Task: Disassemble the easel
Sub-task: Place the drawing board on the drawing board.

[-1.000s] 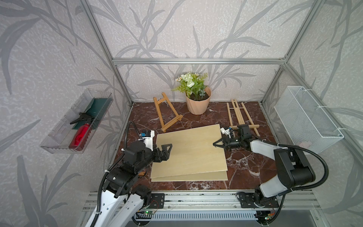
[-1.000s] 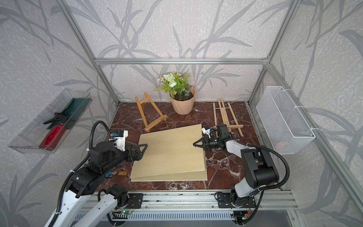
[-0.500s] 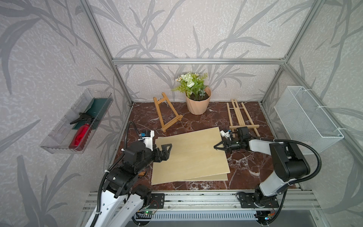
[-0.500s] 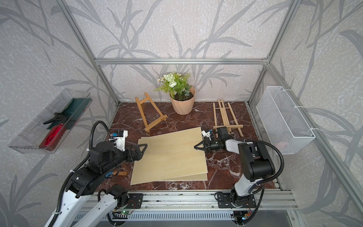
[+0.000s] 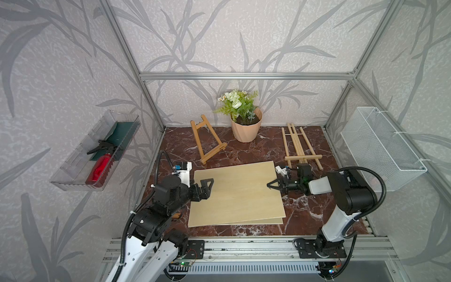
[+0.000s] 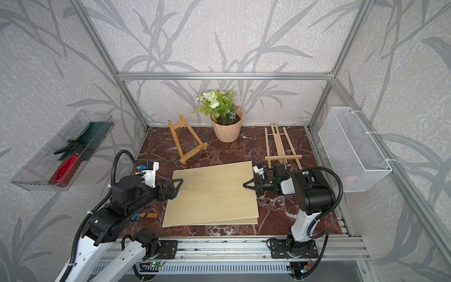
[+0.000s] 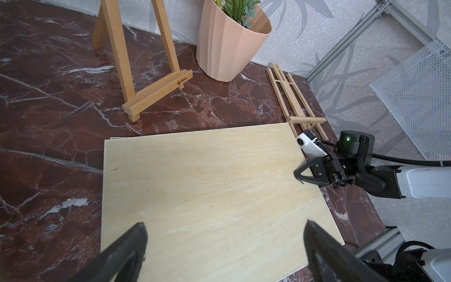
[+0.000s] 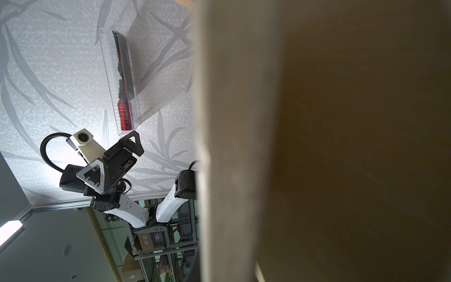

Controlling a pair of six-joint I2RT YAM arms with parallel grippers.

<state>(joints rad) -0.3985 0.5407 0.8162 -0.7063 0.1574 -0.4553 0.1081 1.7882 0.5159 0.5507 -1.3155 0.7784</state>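
**Right pincer clamped on the top plywood sheet; one easel stands, the other lies flat at the back**

Two pale rectangular plywood sheets lie stacked in the middle of the red-brown marble surface [image 5: 244, 149]. The upper sheet [image 5: 236, 193] is skewed, so a strip of the lower sheet [image 5: 268, 221] shows along the near edge.

The right pincer [image 5: 269, 184] is clenched on the right-hand edge of the upper sheet, one finger above the wood. Whether that edge is raised off the lower sheet cannot be told. The right wrist view is mostly filled by the blurred sheet.

The left pincer [image 7: 224, 225] is released, its jaws spread wide. It hovers over the left part of the upper sheet and grasps nothing.

The honey-coloured wooden A-frame easel [image 5: 207, 141] stands upright at the rear left of the surface, just beside the peach ribbed flower pot [image 5: 246, 131]. The pale thin-slat wooden easel [image 5: 299, 146] lies folded flat at the rear right, its crossbar end near the right pincer's wrist. Neither pincer touches either easel.

A white wire basket [image 5: 380, 149] hangs on the right wall. A clear plastic tray [image 5: 73, 180] on the left wall holds a red bottle [image 5: 100, 168].
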